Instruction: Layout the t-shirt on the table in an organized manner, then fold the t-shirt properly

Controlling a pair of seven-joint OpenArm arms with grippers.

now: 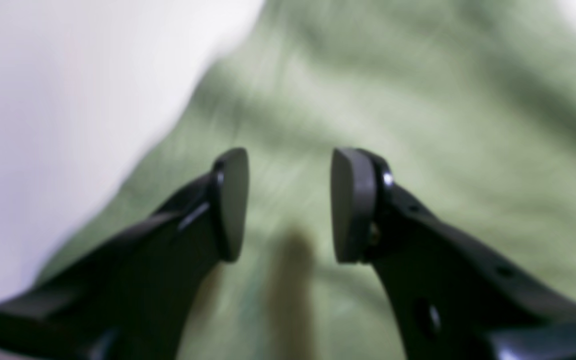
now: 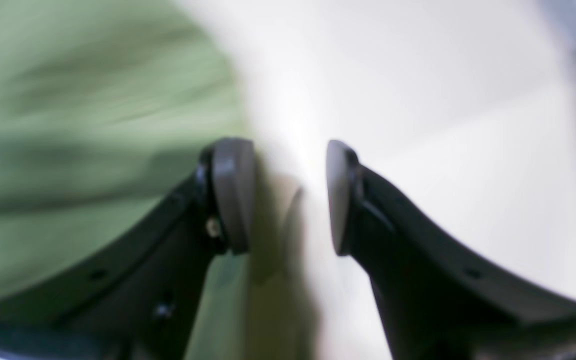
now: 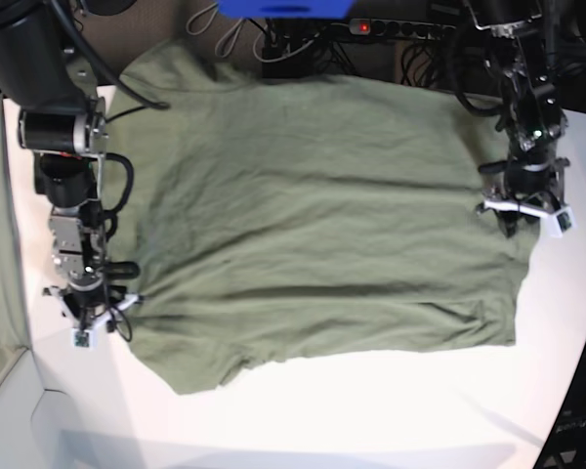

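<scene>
T-shirt (image 3: 313, 215) flat on table (image 3: 371, 410)

Base view looks straight down; wrist views hover close over t-shirt (image 3: 313, 215) edges

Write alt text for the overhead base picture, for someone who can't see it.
An olive-green t-shirt lies spread nearly flat, lightly wrinkled, across a white table, its far edge lying toward dark cables. Two black robot arms flank it: the left gripper at the shirt's right edge, the right gripper at its left edge, neither lifting the cloth.
</scene>
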